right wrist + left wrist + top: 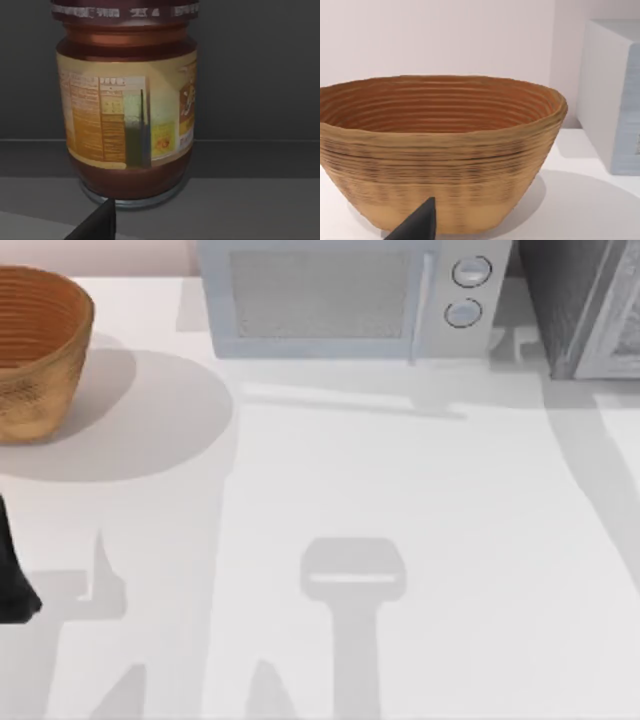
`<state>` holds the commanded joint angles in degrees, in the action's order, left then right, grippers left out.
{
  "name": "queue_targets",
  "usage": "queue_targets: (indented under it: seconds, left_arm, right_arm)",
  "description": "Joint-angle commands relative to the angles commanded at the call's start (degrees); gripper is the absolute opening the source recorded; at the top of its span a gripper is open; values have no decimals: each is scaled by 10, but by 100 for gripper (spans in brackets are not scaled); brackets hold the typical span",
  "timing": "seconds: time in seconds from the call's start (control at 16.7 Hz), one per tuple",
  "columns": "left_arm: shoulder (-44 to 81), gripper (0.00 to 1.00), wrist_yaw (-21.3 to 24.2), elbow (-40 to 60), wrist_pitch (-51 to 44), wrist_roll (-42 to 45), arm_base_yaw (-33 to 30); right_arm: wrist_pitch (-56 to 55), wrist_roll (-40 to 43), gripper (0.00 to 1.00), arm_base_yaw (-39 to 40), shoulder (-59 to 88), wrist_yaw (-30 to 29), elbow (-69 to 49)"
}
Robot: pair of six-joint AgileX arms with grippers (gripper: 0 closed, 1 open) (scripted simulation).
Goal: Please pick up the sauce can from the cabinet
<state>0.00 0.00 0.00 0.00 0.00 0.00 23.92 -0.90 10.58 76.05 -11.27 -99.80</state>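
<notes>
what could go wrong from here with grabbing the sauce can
The sauce can stands upright on a grey shelf in the dark cabinet, very near the right wrist camera. One dark fingertip shows near its base, so pushing ahead may tip the can or shove it deeper. Dark walls surround it, so the gripper may strike the cabinet.

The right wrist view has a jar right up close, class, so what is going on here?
The right arm is reaching for the sauce can, which stands upright on a dark grey shelf inside the cabinet at the table's far right corner. Its wrist camera is close to the can, and one dark fingertip pokes in below it, not touching. The left arm sits parked at the table's left edge, facing the woven basket. A microwave stands at the back.
</notes>
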Motion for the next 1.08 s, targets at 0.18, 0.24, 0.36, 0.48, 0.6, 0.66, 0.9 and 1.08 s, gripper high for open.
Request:
queue_targets:
  seconds: [0.18,0.24,0.36,0.48,0.6,0.66,0.9,1.08]
  left_arm:
    - [0,100,0,0,0,0,0]
    - [0,100,0,0,0,0,0]
    - [0,100,0,0,0,0,0]
    - [0,100,0,0,0,0,0]
    - [0,100,0,0,0,0,0]
    - [0,100,0,0,0,0,0]
    - [0,100,0,0,0,0,0]
    - [0,100,0,0,0,0,0]
  right_arm:
    - [0,0,100,0,0,0,0]
    - [-1,0,100,-2,-2,1,1]
    - [-3,-1,100,3,7,-3,-8]
    - [-8,-2,100,15,40,-15,-37]
    - [-16,-2,100,30,89,-33,-75]
    - [-21,-1,100,38,113,-43,-93]
    - [-36,1,100,60,173,-69,-142]
    - [-36,1,100,60,174,-69,-143]
